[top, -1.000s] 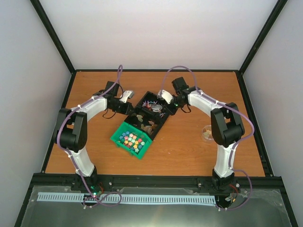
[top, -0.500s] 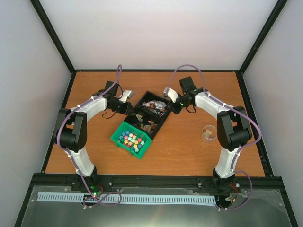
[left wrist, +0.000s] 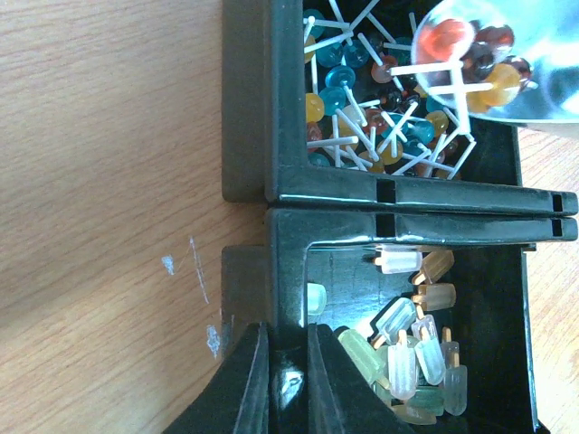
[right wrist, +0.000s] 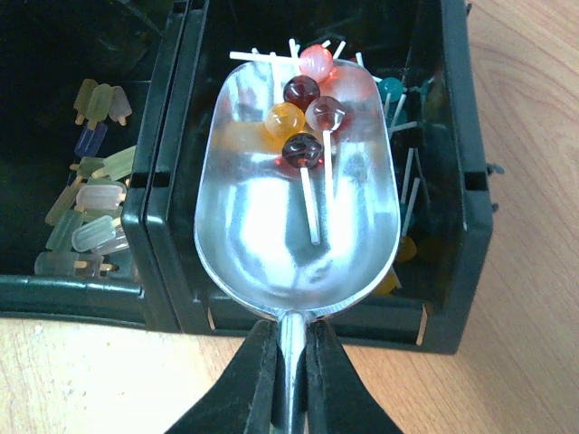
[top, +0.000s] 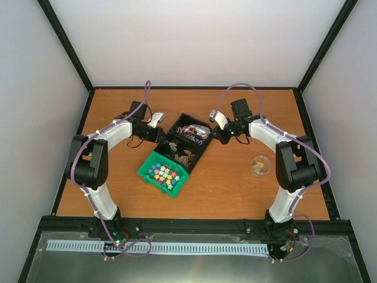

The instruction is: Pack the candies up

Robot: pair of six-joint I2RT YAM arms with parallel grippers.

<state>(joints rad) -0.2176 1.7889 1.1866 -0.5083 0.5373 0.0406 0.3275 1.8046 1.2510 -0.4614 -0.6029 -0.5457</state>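
Right wrist: right hand (right wrist: 289, 354) grips scoop (right wrist: 291, 237) level.

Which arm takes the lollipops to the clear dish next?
Right. Right gripper holds the scoop of lollipops, and the dish lies on that side. Left gripper is pinching the bin wall.
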